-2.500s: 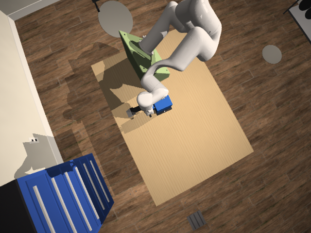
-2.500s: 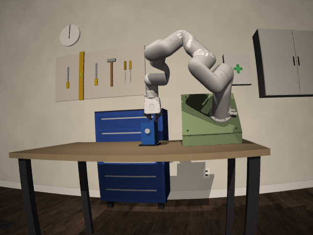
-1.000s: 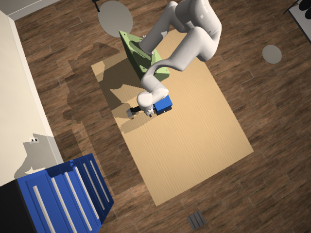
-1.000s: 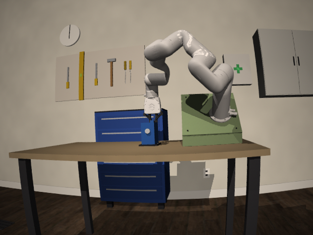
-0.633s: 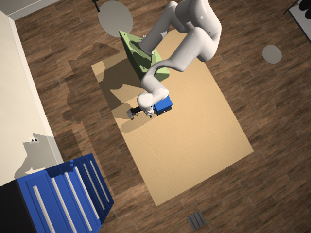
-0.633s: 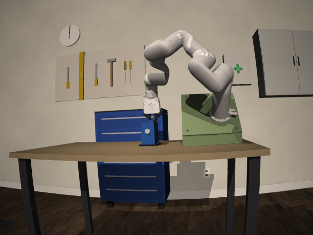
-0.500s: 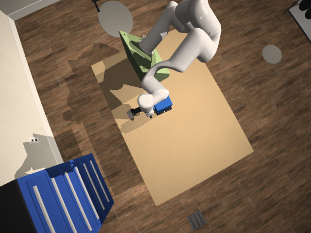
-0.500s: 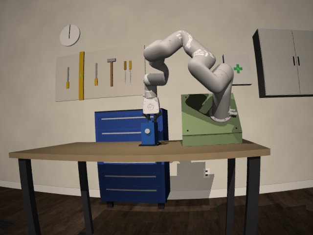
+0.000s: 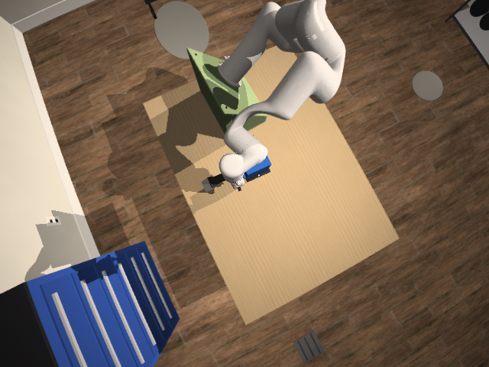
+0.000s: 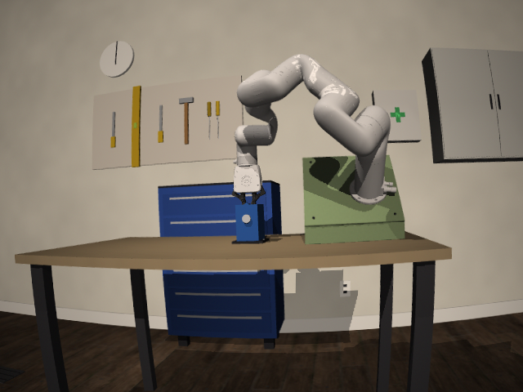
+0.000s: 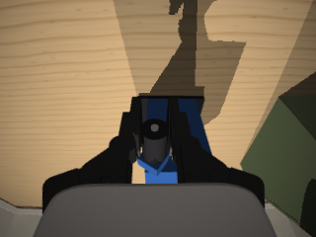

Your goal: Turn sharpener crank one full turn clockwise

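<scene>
The blue pencil sharpener (image 10: 250,222) stands on the wooden table, left of the arm's green base; it also shows in the overhead view (image 9: 258,167) under the wrist. In the wrist view the dark crank knob (image 11: 154,139) sits between my two black fingers, above the blue body (image 11: 159,170). My gripper (image 11: 154,110) points straight down and is shut on the knob, which is near the top of its circle. From the side view the gripper (image 10: 248,198) sits just above the sharpener's top edge. The crank arm is mostly hidden by the fingers.
The green arm pedestal (image 10: 352,200) stands close to the right of the sharpener. A blue drawer cabinet (image 10: 219,261) stands behind the table. The wall carries a tool board (image 10: 167,120) and a grey cupboard (image 10: 475,103).
</scene>
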Robot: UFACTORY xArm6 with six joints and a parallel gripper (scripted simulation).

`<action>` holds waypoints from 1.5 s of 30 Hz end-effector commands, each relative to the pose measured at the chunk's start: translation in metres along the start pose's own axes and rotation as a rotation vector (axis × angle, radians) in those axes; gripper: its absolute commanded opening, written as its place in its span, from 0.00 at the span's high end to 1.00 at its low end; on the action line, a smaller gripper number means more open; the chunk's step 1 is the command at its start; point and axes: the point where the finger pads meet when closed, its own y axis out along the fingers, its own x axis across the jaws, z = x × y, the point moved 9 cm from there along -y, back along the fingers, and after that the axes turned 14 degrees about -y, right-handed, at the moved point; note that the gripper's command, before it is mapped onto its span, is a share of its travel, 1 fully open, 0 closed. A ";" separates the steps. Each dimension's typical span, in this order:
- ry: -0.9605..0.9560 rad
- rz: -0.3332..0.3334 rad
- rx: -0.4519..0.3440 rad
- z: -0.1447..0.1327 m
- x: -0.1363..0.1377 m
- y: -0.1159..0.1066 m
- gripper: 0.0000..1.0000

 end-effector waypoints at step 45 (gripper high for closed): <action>-0.001 0.002 0.002 0.006 -0.021 0.042 1.00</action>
